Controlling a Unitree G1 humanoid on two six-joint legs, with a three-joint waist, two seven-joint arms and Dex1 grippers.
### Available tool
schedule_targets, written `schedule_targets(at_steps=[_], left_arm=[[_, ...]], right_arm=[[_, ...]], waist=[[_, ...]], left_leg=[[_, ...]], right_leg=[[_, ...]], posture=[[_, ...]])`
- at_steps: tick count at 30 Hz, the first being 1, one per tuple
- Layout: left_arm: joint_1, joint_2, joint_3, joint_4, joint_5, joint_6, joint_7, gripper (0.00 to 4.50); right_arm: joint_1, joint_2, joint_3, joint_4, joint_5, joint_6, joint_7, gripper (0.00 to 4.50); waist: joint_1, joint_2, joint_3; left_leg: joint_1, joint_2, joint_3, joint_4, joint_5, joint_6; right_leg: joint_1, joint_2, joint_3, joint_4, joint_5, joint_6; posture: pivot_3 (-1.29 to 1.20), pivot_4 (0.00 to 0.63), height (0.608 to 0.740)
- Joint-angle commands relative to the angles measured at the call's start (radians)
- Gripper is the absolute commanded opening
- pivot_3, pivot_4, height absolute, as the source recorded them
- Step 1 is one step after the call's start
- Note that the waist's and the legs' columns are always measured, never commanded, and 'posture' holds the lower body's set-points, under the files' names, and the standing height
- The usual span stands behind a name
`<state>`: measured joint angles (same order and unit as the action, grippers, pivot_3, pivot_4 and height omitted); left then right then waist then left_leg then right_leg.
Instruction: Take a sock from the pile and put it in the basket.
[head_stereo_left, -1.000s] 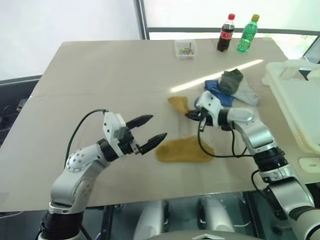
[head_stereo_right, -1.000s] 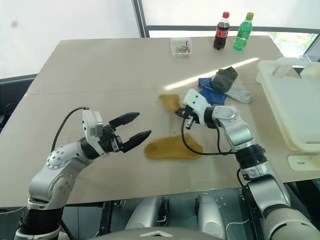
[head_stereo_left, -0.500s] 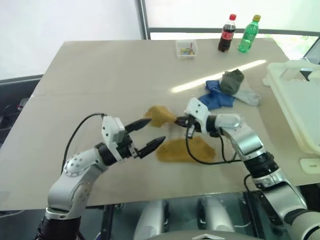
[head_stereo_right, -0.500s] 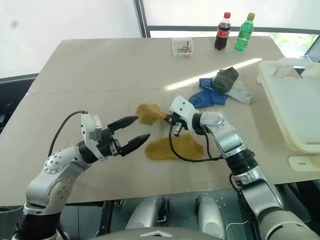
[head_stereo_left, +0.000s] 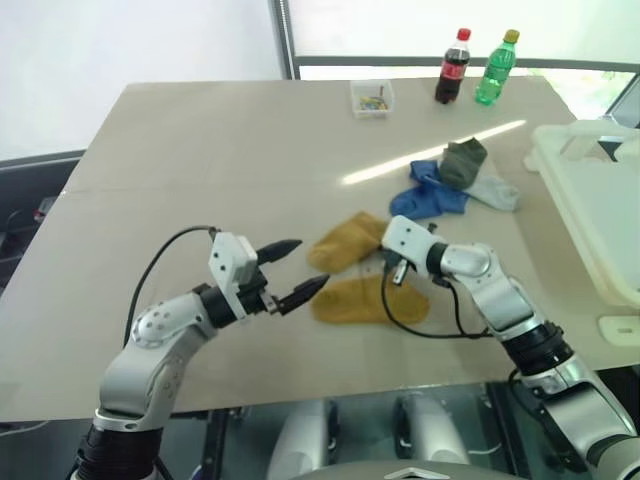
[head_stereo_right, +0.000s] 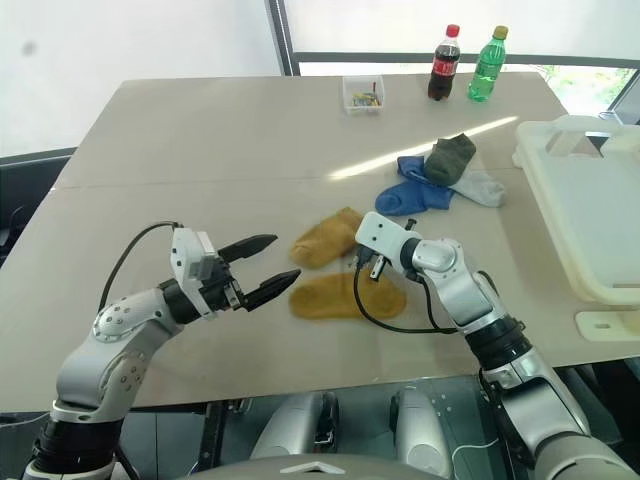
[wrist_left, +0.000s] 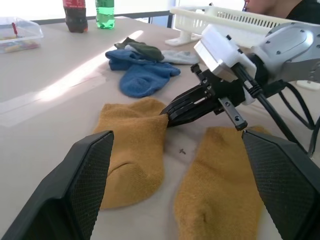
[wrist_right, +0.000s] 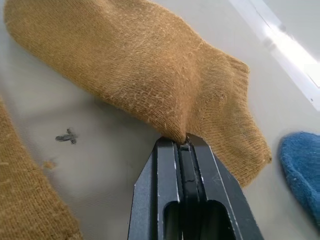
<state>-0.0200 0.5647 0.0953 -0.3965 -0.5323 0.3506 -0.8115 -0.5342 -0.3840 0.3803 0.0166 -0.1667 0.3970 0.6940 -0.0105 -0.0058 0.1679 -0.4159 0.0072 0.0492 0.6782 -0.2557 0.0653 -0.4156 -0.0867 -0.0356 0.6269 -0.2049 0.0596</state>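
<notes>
Mid-frame, the right gripper (head_stereo_right: 358, 262) has its fingers clenched on a mustard sock (head_stereo_right: 322, 238) lying on the surface (head_stereo_right: 200, 150). The left gripper (head_stereo_right: 268, 267) gapes empty. The pile (head_stereo_right: 440, 177) sits upper right, the basket (head_stereo_right: 585, 215) at the right edge.

Silver-grey jointed arms with rounded housings, black collars at the wrists. White boxy camera block atop each black two-fingered tool: left tool (head_stereo_left: 297, 270), right tool (wrist_left: 167, 113). Black cables looping alongside both forearms.

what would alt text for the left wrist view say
The right hand, shut, pinches the edge of a mustard sock lying beside a second mustard sock, with blue socks and two bottles behind.
</notes>
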Motion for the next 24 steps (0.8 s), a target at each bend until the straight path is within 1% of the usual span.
schedule_targets(at_steps=[1,4,5,6,10,13,17,22,24], left_arm=[[-0.015,0.010,-0.010,0.014,0.031,-0.013,0.005,4.33],[-0.027,0.005,-0.013,0.035,0.048,-0.003,0.023,4.33],[-0.030,0.003,-0.013,0.043,0.053,-0.001,0.029,4.33],[-0.032,0.003,-0.013,0.048,0.056,0.001,0.032,4.33],[-0.037,-0.006,0.000,0.071,0.049,0.033,0.066,4.33],[-0.049,-0.015,0.003,0.098,0.047,0.059,0.092,4.33],[-0.089,-0.055,0.001,0.156,0.050,0.117,0.163,4.33],[-0.153,-0.113,-0.024,0.232,0.100,0.149,0.254,4.33],[-0.168,-0.125,-0.040,0.251,0.127,0.158,0.277,4.33]], right_arm=[[0.008,0.004,-0.013,-0.074,0.038,0.074,0.040,0.29],[0.014,0.010,-0.038,-0.116,0.068,0.113,0.040,1.41],[0.019,0.011,-0.050,-0.139,0.090,0.136,0.049,1.63],[0.022,0.011,-0.058,-0.155,0.106,0.154,0.055,2.32],[0.060,-0.030,-0.114,-0.275,0.268,0.233,0.180,2.32],[0.036,-0.027,-0.162,-0.260,0.318,0.272,0.165,2.32],[-0.061,0.045,-0.225,-0.102,0.322,0.272,0.052,2.32],[-0.141,0.079,-0.186,0.118,0.261,0.198,-0.001,2.32],[-0.149,0.077,-0.164,0.169,0.245,0.184,0.009,2.32]], waist=[[0.000,0.000,0.000],[-0.001,0.000,0.000],[-0.001,0.000,0.000],[-0.001,0.000,0.000],[0.002,0.000,0.000],[0.001,0.000,0.000],[-0.002,0.000,0.000],[0.002,0.000,0.000],[0.003,0.000,0.000]], left_leg=[[0.000,0.000,0.000,0.000,0.000,0.000],[0.000,0.000,0.000,0.000,0.000,0.000],[0.000,0.000,0.000,0.000,0.000,0.000],[0.000,0.000,0.000,0.000,0.000,0.000],[0.000,0.000,-0.001,0.000,0.000,0.000],[0.000,0.000,-0.001,0.000,0.000,0.001],[0.000,0.000,-0.001,0.000,-0.001,0.003],[0.000,0.000,-0.001,0.000,0.000,0.000],[0.000,-0.001,-0.001,0.000,0.000,0.000]], right_leg=[[0.000,0.000,0.000,0.000,0.000,0.000],[0.000,0.000,0.000,0.000,0.000,0.000],[0.000,0.000,0.000,0.000,0.000,0.000],[0.000,0.000,0.000,0.000,0.000,0.000],[0.000,0.000,0.000,0.000,0.000,0.001],[0.000,0.000,0.000,0.000,0.000,0.001],[0.000,0.000,0.000,0.000,0.000,0.001],[0.000,0.000,0.000,0.001,0.001,0.001],[0.000,0.000,0.000,0.001,0.001,0.001]], posture=[[0.00,0.150,0.732],[0.00,0.150,0.732],[0.00,0.150,0.732],[0.00,0.150,0.732],[0.00,0.150,0.732],[0.00,0.150,0.732],[0.00,0.150,0.732],[0.00,0.150,0.732],[0.00,0.150,0.732]])
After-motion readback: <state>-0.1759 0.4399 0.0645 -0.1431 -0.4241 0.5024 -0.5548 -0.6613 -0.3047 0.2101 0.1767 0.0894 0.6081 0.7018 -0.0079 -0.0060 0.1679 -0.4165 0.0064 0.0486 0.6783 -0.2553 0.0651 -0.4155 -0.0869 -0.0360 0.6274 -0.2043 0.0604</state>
